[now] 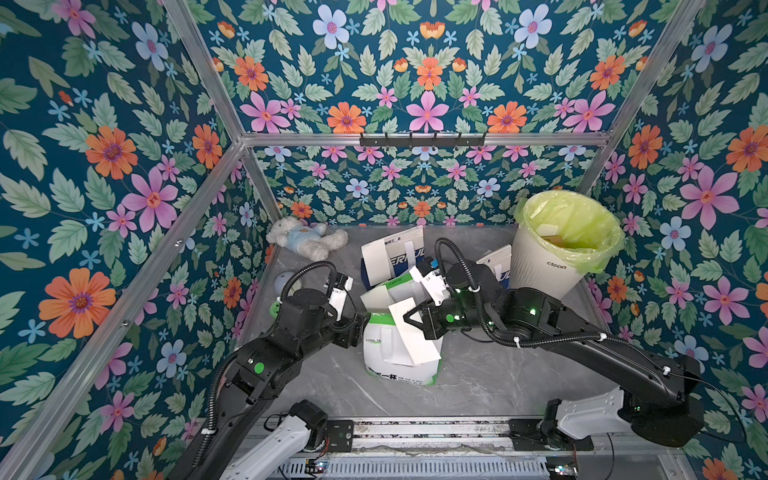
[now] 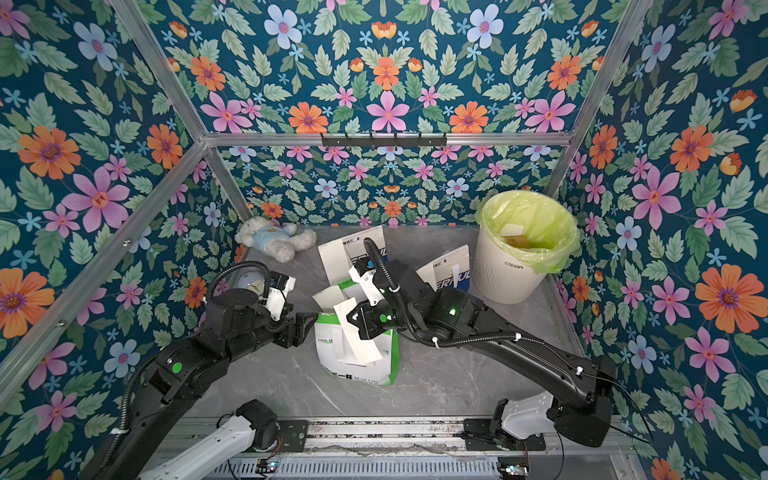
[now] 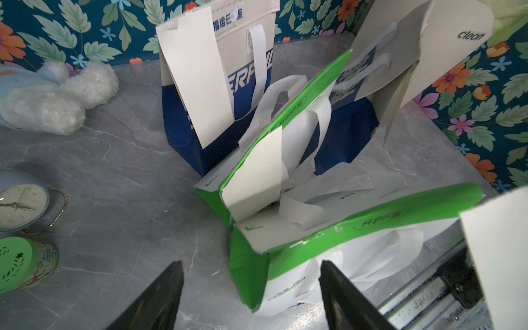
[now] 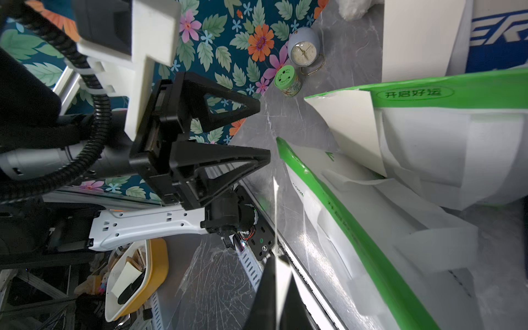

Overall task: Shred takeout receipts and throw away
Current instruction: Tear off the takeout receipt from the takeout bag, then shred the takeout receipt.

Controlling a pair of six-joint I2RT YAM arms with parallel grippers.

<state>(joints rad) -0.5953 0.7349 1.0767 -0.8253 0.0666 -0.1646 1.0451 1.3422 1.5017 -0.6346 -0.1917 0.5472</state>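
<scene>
Counter [image 1: 478, 374] from above: what is it like?

Grey marbled stone, boxed in by flowered walls [image 1: 104, 166]. In both top views a white bin [image 1: 540, 266] with a green liner stands at the far right. A plush bear [image 1: 305, 243] lies at the far left, and bags crowd the middle.

And the receipt [image 1: 415, 336]?

Pinched in the right claw [image 1: 405, 316], hanging in front of the nearest green bag [image 1: 395, 370]. The left claw [image 2: 309, 322] sits just beside that bag.

Left wrist view?

Left claw spread wide, gripping nothing, with the bag's corner seen between its fingers. A second receipt [image 3: 200, 77] hangs on a blue bag [image 3: 183, 120], and a third receipt [image 3: 254, 177] on another green bag [image 3: 213, 203].

Right wrist view?

Right claw clamped on the receipt, which shows edge-on. A clock [image 4: 303, 51] and a green tin [image 4: 287, 80] stand on the counter by the wall.
</scene>
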